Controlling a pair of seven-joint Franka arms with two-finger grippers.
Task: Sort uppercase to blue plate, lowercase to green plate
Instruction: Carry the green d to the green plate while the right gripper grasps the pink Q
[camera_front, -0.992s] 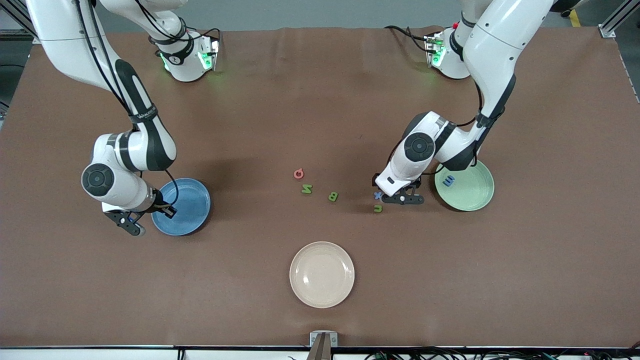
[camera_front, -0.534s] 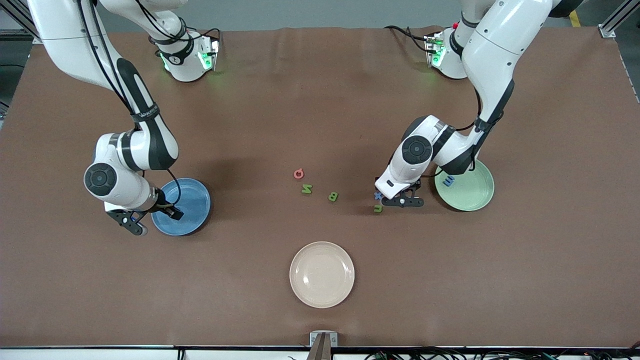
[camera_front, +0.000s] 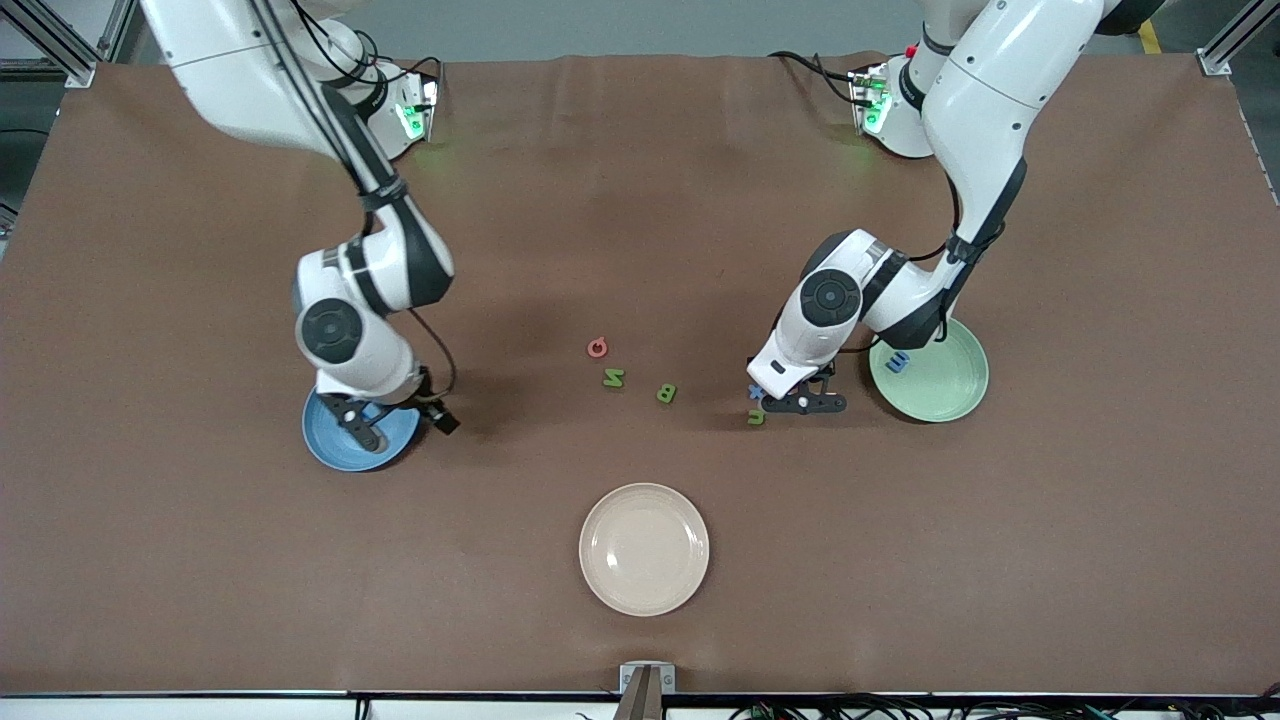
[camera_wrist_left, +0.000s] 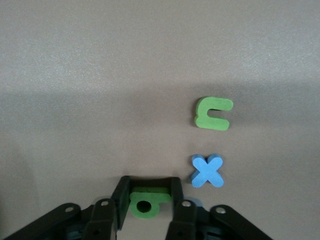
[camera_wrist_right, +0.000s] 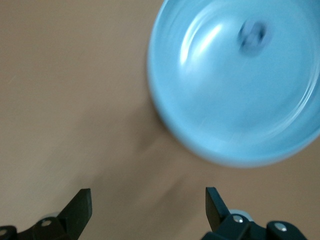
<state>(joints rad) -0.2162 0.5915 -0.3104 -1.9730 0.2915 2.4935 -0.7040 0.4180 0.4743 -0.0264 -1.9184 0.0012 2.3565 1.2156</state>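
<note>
You see m (camera_front: 897, 362) on green plate (camera_front: 950, 395) | left end effector (camera_wrist_left: 145, 200) grips looped letter (camera_wrist_left: 146, 201) beside it | right end effector (camera_wrist_right: 147, 205) open | Q (camera_front: 597, 347), N (camera_front: 613, 378), B (camera_front: 666, 393) unsorted

Blue plate (camera_front: 335, 452) sits lower left of the front view with a blue G (camera_wrist_right: 251, 33) lying in it. Mid-frame, 3 capitals lie flat on the table: pink Q (camera_front: 597, 347), green N (camera_front: 613, 378), green B (camera_front: 666, 393). Right of them, blue x (camera_wrist_left: 207, 170) and green n (camera_wrist_left: 213, 113) lie side by side, with a green looped letter (camera_wrist_left: 147, 202) close by. Green plate (camera_front: 950, 395), centre right, holds a blue m (camera_front: 897, 362).
</note>
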